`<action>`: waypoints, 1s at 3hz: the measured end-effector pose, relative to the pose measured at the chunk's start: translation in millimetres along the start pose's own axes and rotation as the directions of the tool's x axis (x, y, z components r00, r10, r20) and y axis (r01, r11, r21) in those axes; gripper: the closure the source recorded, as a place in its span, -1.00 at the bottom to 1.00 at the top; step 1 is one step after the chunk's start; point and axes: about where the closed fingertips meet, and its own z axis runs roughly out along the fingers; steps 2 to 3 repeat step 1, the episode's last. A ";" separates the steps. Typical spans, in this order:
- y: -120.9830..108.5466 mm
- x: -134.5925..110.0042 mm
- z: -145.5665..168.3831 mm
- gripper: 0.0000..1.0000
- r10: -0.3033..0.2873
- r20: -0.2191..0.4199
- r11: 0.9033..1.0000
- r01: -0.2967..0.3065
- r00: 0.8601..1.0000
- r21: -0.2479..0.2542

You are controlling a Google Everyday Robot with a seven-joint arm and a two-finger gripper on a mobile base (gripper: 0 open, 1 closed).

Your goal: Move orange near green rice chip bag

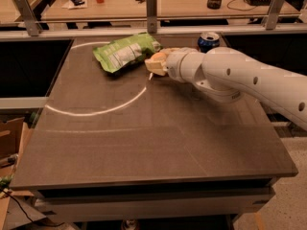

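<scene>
The green rice chip bag (pixel 125 52) lies flat at the back of the table, left of centre. My gripper (pixel 154 64) reaches in from the right on the white arm (pixel 240 78) and sits right against the bag's right end, low over the table. Its tan fingers (pixel 154 67) are shut on the orange (pixel 159 57), which shows only partly between them and nearly touches the bag.
A blue soda can (pixel 208 41) stands at the back right, just behind the arm. A white chalk arc (pixel 96 110) crosses the dark table top (pixel 153 143). A metal rail (pixel 151 28) runs behind the table, and cardboard boxes (pixel 9 143) stand at the left.
</scene>
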 end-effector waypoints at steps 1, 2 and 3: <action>1.3 -1.4 0.4 0.68 -0.001 0.001 1.000 0.001 1.000 -0.002; 1.3 -1.4 0.4 0.68 -0.001 0.001 1.000 0.001 1.000 -0.002; 1.3 -1.4 0.4 0.68 -0.001 0.001 1.000 0.001 1.000 -0.002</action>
